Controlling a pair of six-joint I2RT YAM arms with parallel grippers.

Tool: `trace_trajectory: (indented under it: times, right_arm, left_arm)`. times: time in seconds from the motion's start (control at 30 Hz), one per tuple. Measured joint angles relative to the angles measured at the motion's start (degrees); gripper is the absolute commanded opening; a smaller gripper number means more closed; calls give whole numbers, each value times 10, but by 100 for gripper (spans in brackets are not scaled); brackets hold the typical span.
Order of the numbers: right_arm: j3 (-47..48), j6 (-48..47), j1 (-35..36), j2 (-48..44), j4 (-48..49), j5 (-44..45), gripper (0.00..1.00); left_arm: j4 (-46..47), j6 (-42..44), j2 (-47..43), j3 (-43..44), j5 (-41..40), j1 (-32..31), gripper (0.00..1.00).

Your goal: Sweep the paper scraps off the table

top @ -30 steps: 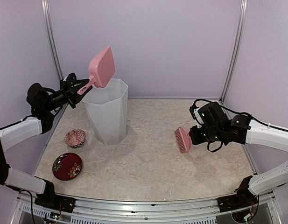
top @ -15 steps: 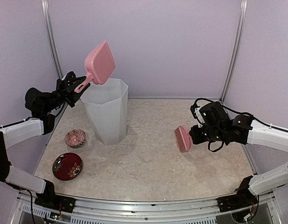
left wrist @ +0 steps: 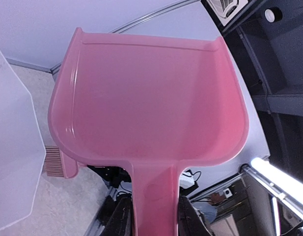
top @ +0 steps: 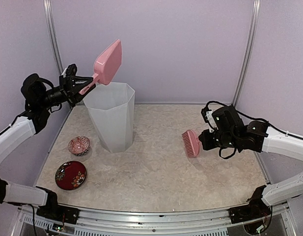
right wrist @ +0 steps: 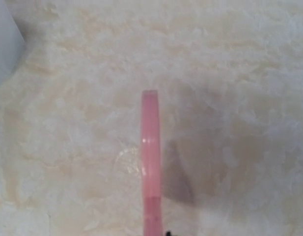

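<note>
- Pink plastic fills your left wrist view: the dustpan [left wrist: 149, 103] shows a bare inner face, with no scrap clinging to it.
- Your left claw [top: 81, 87] is clamped on the dustpan's handle. The dustpan's long axis slants steeply up and away from the claw, with the open lip uppermost and the handle end lowest.
- The white bin [top: 113, 118] stands just below and ahead of that claw, its open mouth under the raised dustpan.
- No paper scraps show anywhere on the beige surface [top: 156, 172] in any view. The bin's walls hide its inside, so you cannot tell whether the scraps lie there.
- Your right claw [top: 206, 140] is closed on the brush [top: 191, 143]. The brush head juts out ahead of the claw and hangs just above the surface, casting a shadow in the wrist view. The bin is well apart from this claw, off beyond the brush head.
- Your left arm is plainly the nearer one to the bin. With nothing left to see on the surface, the sweeping looks finished or close to it. If anything hides in the dustpan, its lip must tip down toward the bin's mouth.
- Two red patterned bowls [top: 79, 145] sit on the surface below your left claw, beside the bin and touched by neither tool.
</note>
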Motion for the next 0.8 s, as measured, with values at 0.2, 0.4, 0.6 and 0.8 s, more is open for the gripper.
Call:
trace_trajectory:
  times: [0.2,0.4,0.6,0.8]
  right_arm:
    - [0,-6,0,-29,22,0,0]
    - [-6,-16,0,-54,41,7,0]
    - [-9,-22,-2,-86,45,45,0]
    - [-15,-25,-8,-110,47,91,0]
  left_arm:
    - [-252,227,-32,101,-60,-70,0]
    - [-397,386,-74,122,-182,-183,0]
    - [-478,477,-82,123,-341,-316,0]
    - [-498,523,-79,99,-509,-441,0]
